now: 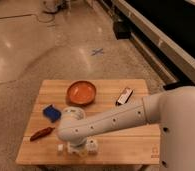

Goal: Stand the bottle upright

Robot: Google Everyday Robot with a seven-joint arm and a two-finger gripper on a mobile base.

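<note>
- Well in front of the orange bowl (81,92), close to the front edge of the table (128,145), the bottle (92,146) lies on its side.
- Over it hangs the gripper (77,148), seemingly released and spread wide, though the wrist hides much of it.
- Likely light, slick and thin-walled: grasp the body gently, clear of the cap.
- A rolling bottle could drop off that edge; freer room lies back toward the bowl.

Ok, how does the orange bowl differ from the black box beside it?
The orange bowl is round and open-topped; the black box is a narrow rectangle lying flat at a slant. The bowl is clearly the bigger. The bowl sits mid-table at the back, the box off to its right, apart from it. Both rest on the wooden table, behind the arm, away from the pincer down near the front edge.
</note>
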